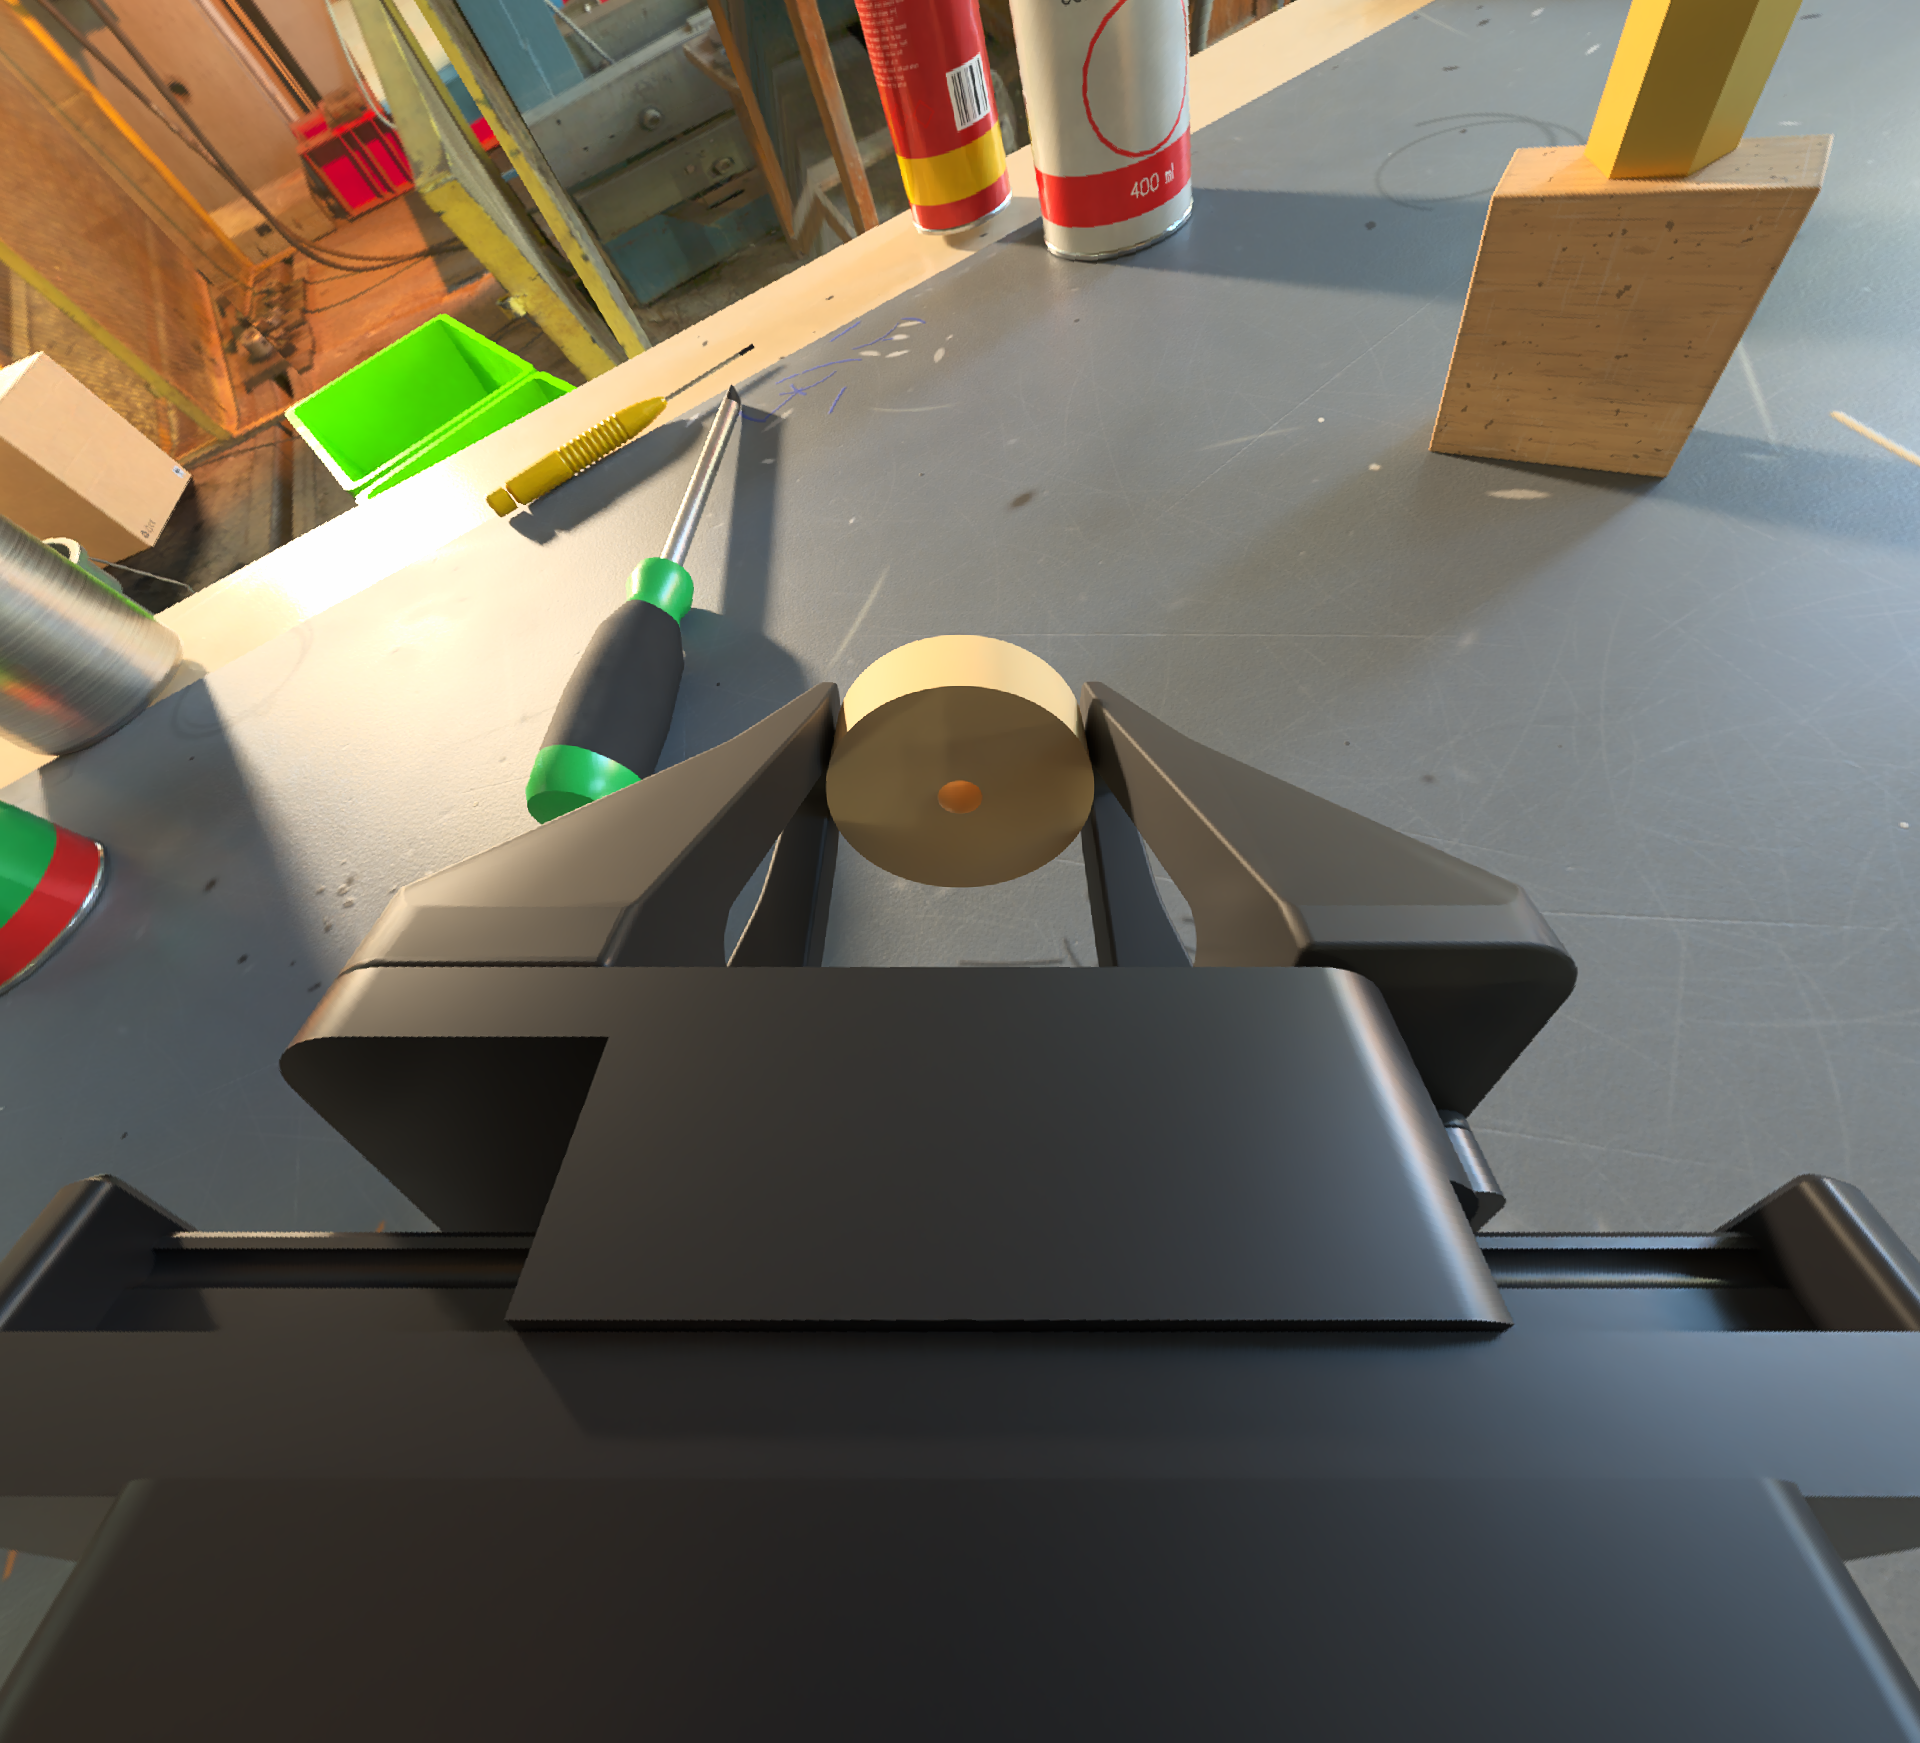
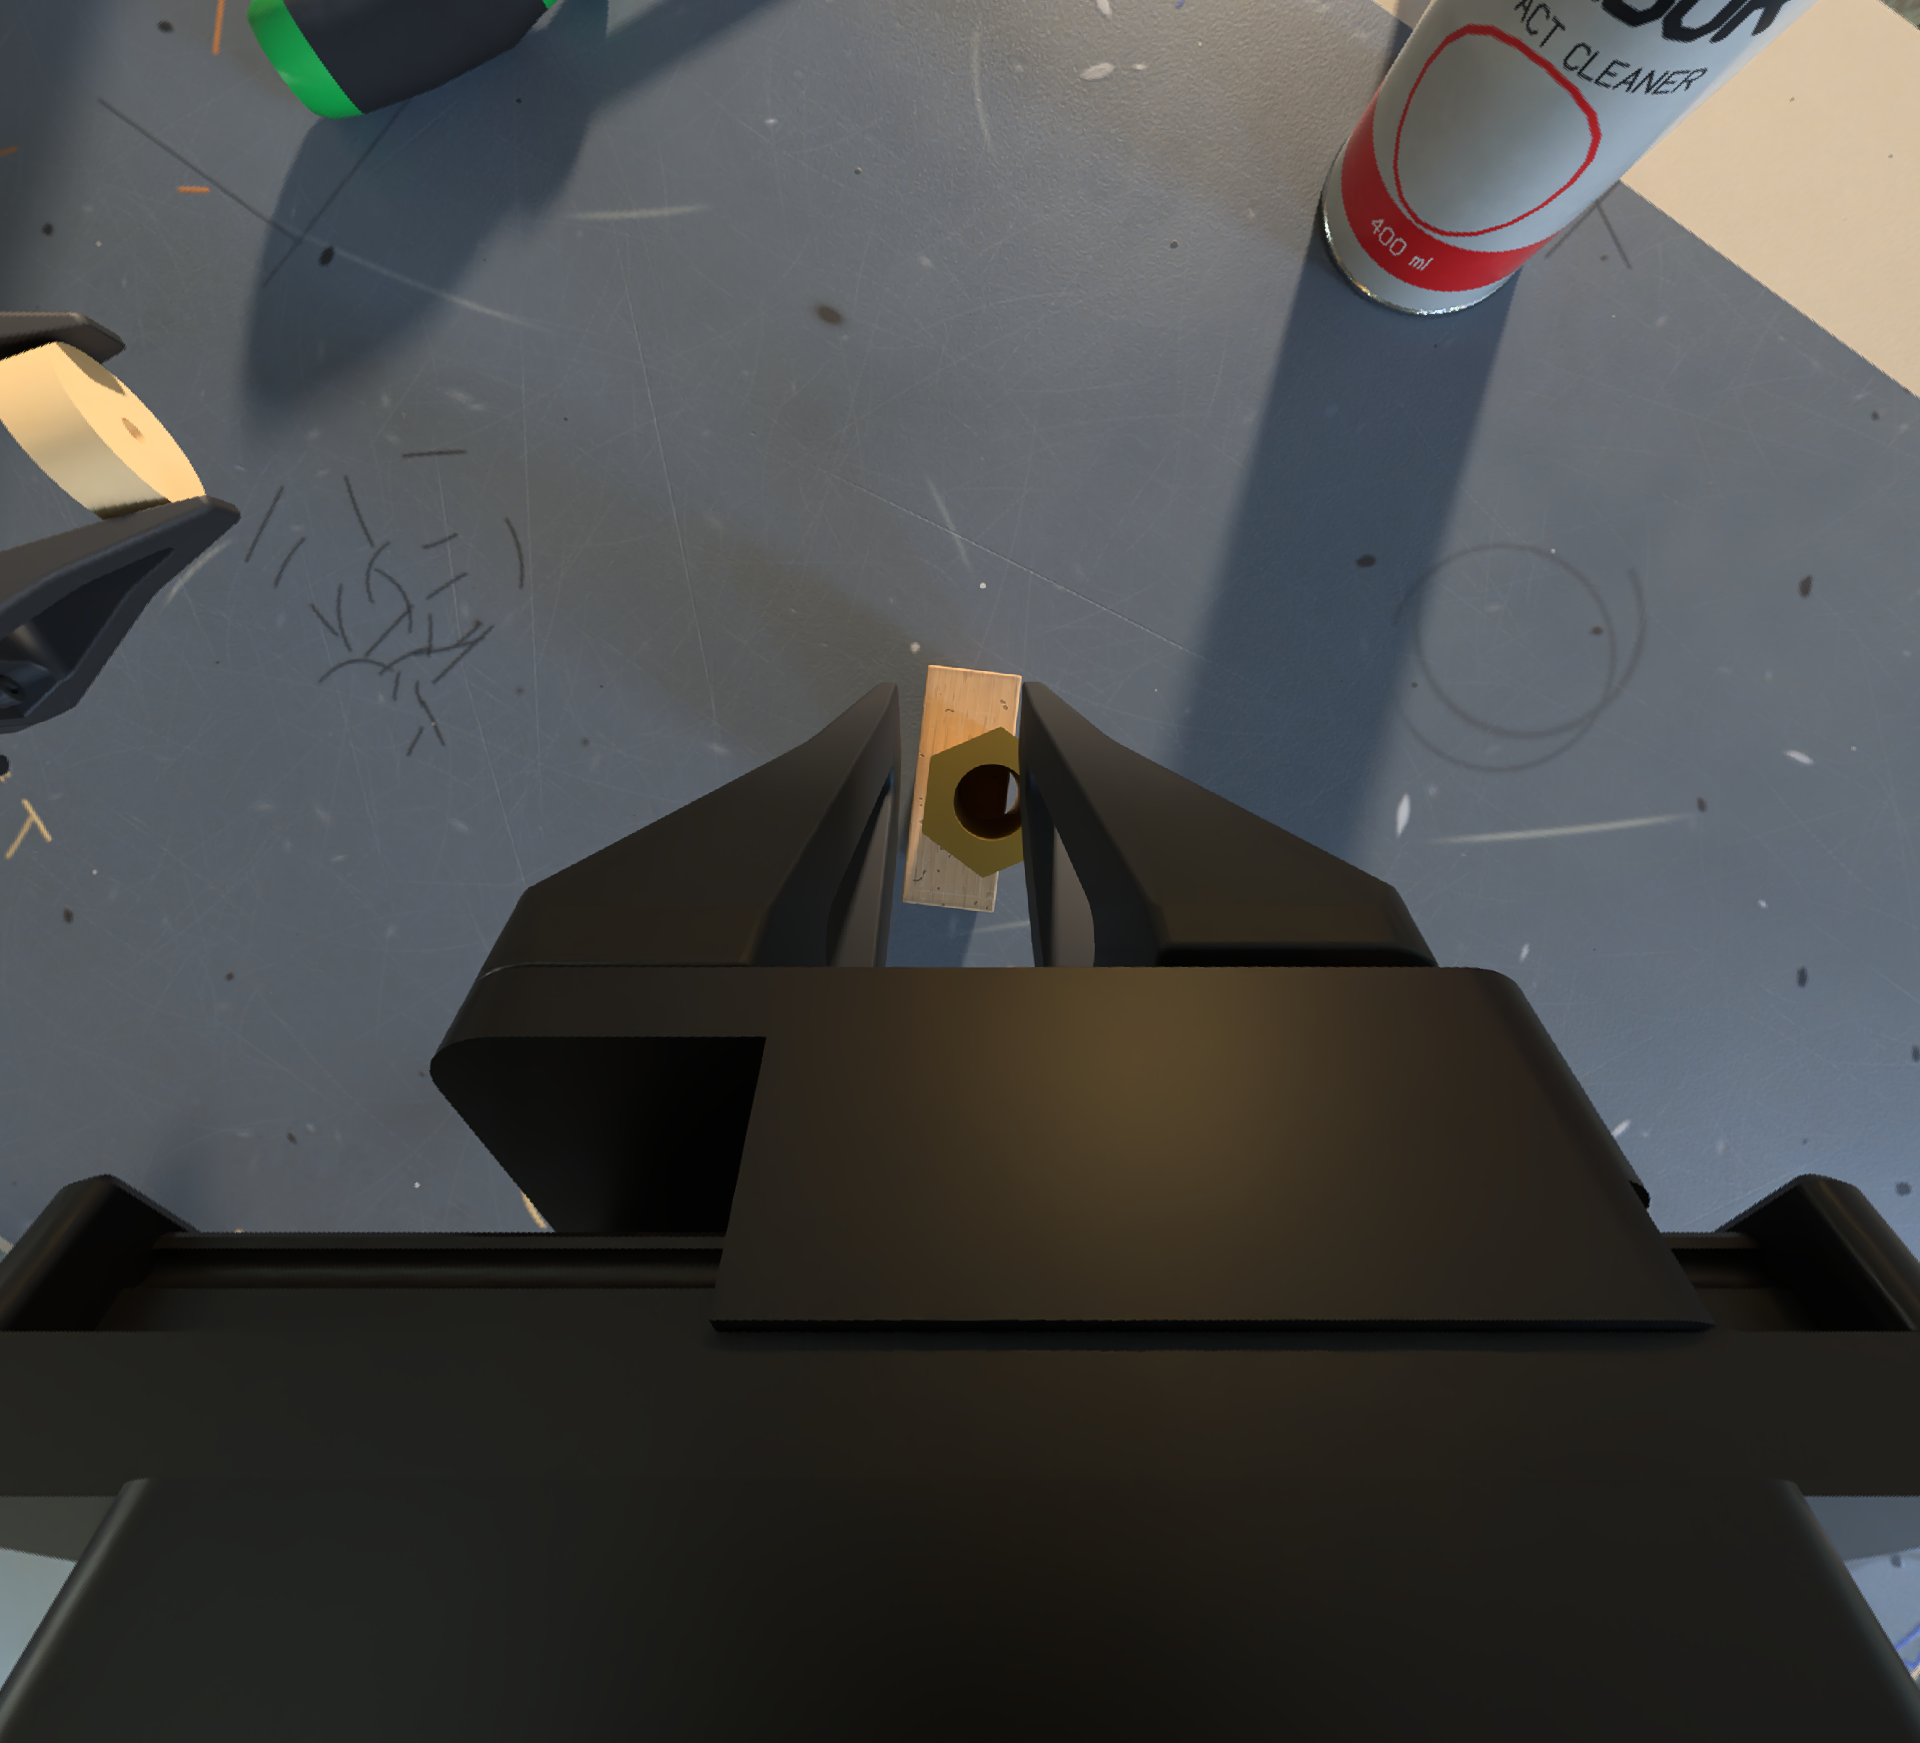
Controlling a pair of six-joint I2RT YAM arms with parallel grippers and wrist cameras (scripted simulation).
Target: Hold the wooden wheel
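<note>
- On the scratched grey table (image 1: 1299,613) is a pale wooden block (image 1: 1621,311), upright, with a yellow hexagonal post (image 1: 1725,0) standing on its top face; the post has a round bore at its upper end.
- Near the table's far edge stand two spray cans: a white-and-red one (image 1: 1117,41) and, just beside it, a red-and-yellow one (image 1: 914,20).
- A green-and-black screwdriver (image 1: 634,685) lies flat, its shaft pointing toward the far edge; a slim yellow-handled tool (image 1: 587,452) lies near its tip.
- The left gripper (image 1: 961,737) has its fingers (image 1: 800,758) clenched on the rim of the wooden wheel (image 1: 961,779), one on each side. The wheel's flat face, with its small orange centre, is turned toward the camera.
- The right gripper (image 2: 961,784) is directly above the block and post; its fingers (image 2: 868,789) flank them with narrow gaps, and whether they grip anything I cannot tell.
- In the right wrist view the wheel (image 2: 99,436) appears at the left edge, between the left gripper's fingers.
</note>
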